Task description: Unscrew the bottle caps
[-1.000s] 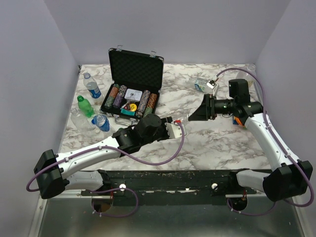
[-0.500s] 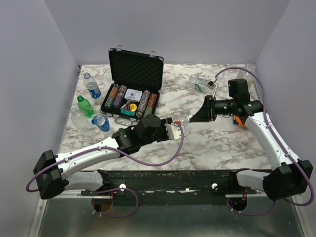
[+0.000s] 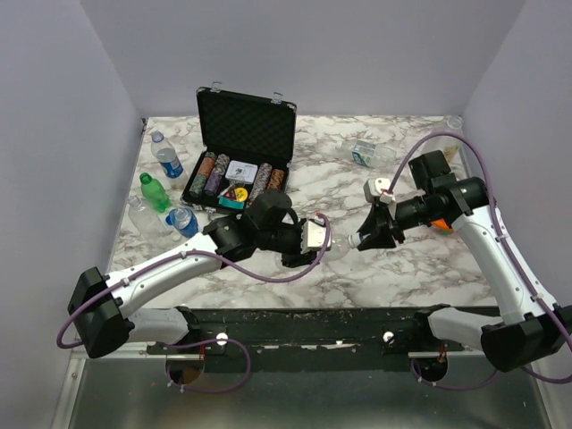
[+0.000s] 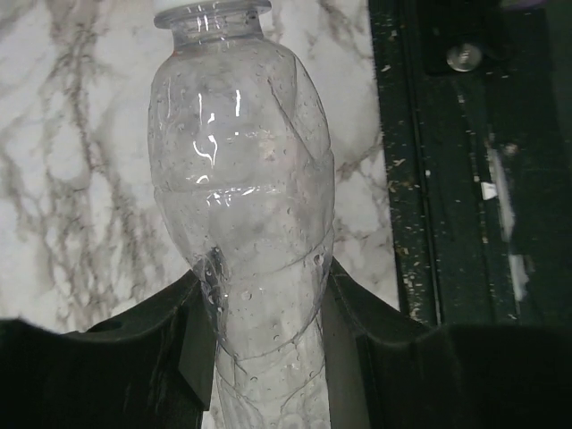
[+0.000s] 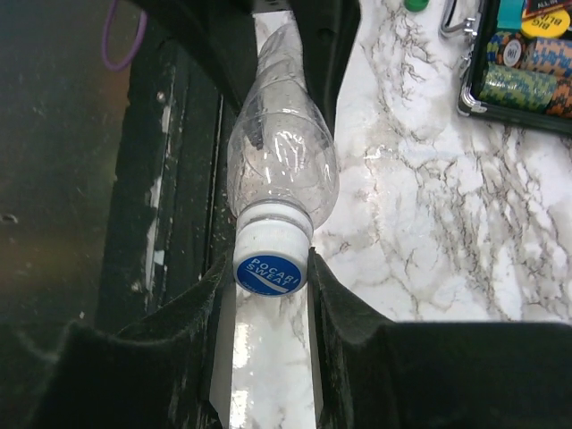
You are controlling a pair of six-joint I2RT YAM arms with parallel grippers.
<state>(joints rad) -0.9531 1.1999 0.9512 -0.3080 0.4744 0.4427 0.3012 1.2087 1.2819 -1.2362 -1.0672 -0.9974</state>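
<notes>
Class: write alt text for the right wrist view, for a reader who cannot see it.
A white cap with a blue top is pinched between the black jaws of the right gripper, on a clear bottle above a marble table. Poker chips show top right.

Marble-patterned table (image 3: 393,268), inspected from above.

Far-left quarter: open black chip case (image 3: 246,125), lid upright, base flat on the table.

Left edge: four bottles close together.
- A clear blue-labelled bottle (image 3: 165,159) lies nearest the far-left corner.
- A green bottle (image 3: 154,193) sits just nearer than it.
- A plain clear bottle (image 3: 139,214) lies beside the left edge.
- A second blue-labelled bottle (image 3: 183,222) lies just beside the case's near-left corner.

Far-right quarter: a pale-labelled bottle (image 3: 365,152) on its side, well apart from the case.

Near edge: a black rail (image 3: 313,322) runs along it.
</notes>
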